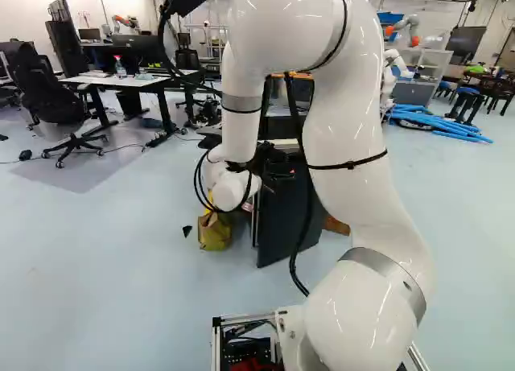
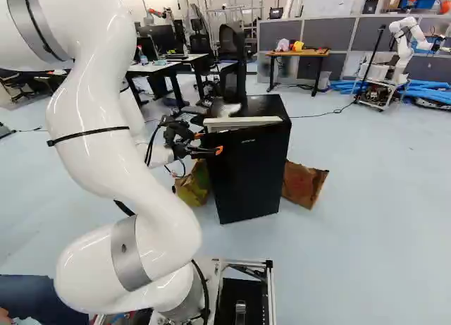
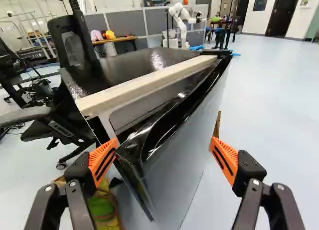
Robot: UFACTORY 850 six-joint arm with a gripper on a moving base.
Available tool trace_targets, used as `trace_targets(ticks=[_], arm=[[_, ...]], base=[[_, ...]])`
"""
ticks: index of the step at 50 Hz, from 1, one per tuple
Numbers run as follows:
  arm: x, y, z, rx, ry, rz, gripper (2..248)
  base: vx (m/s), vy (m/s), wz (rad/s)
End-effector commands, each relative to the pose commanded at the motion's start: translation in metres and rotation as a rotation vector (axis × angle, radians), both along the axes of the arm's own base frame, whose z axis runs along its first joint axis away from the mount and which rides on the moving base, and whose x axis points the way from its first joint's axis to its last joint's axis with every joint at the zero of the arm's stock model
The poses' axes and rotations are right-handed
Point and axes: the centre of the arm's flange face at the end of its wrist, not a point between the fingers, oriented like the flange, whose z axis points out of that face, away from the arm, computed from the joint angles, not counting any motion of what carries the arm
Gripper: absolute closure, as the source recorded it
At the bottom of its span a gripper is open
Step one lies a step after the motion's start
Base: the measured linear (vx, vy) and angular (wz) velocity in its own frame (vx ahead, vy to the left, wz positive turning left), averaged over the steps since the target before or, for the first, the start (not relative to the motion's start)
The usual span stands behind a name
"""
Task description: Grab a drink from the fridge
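Fridge, right base view: the black fridge [image 2: 246, 177] is standing upright on the floor, just ahead of the base.
Gripper, right base view: the gripper [image 2: 209, 143] is reaching to the upper front corner of the fridge, at the side where the white arm [image 2: 144, 198] is standing.
Bags, right base view: a yellow-green bag [image 2: 192, 188] is lying beside the fridge on the arm's side, and a brown bag [image 2: 303, 185] is leaning on its other side.
Table and chair, right base view: an office chair [image 2: 232, 53] is standing behind the fridge, and a wooden table [image 2: 296, 53] is standing well beyond it.
Fingers, wrist view: the gripper [image 3: 164, 157] is standing wide open, and its orange pads [image 3: 229, 157] are holding nothing between them.
Door, wrist view: the fridge door [image 3: 172, 165] is standing slightly ajar, and its near upper corner is coming between the fingers, very near to one pad and well apart from the other. If this pad is touching, I cannot tell.
Drink, wrist view: the fridge is hiding most of its inside, so where the drink is, I cannot tell.
Desk, left base view: far beyond the fridge, a white desk [image 1: 141, 80] is carrying a bottle [image 1: 120, 68].
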Motion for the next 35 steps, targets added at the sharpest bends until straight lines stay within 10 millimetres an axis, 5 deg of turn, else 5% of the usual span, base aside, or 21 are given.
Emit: trace_targets(ticks=[24, 35], arm=[[-0.051, -0.021, 0.005, -0.048, 0.027, -0.008, 3], [-0.057, -0.026, 0.007, -0.061, 0.021, -0.025, 3]], base=[[0.0, 0.0, 0.0], [0.0, 0.0, 0.0]])
